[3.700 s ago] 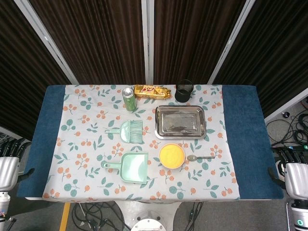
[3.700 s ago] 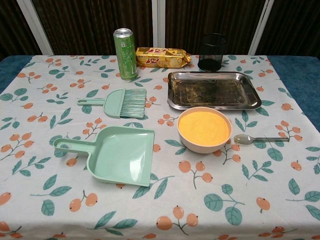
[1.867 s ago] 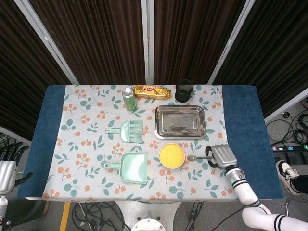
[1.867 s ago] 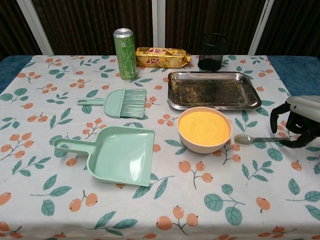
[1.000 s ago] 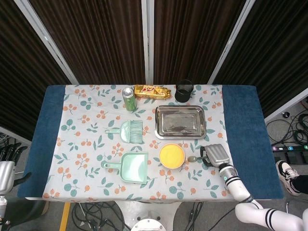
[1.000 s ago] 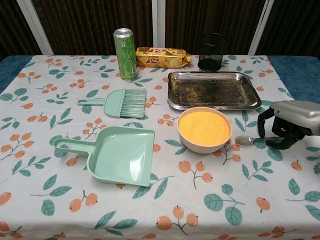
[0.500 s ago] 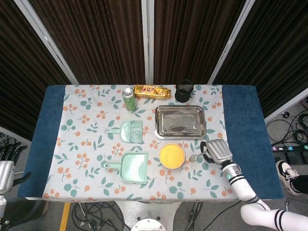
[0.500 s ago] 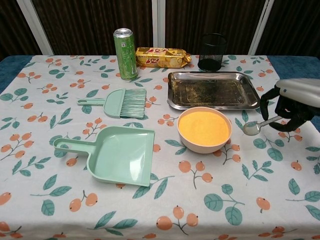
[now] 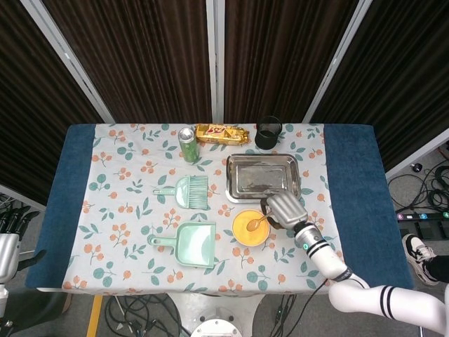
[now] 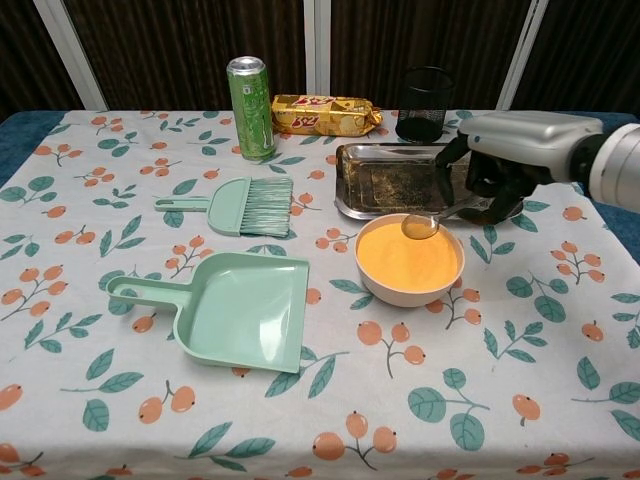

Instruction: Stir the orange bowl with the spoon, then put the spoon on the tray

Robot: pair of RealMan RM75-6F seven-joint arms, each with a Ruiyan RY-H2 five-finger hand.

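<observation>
our right hand [image 10: 500, 165] grips the spoon [image 10: 432, 219], fingers closed, bowl-end over the orange bowl [image 10: 409, 261]; next we dip and stir.

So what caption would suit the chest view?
Right hand holds the spoon over the orange bowl, tray behind.

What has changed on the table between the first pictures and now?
The right robot hand came in, took hold of the spoon beside the orange bowl, lifted it and carried it left over the bowl. The tray, brush, dustpan and can stayed put.
</observation>
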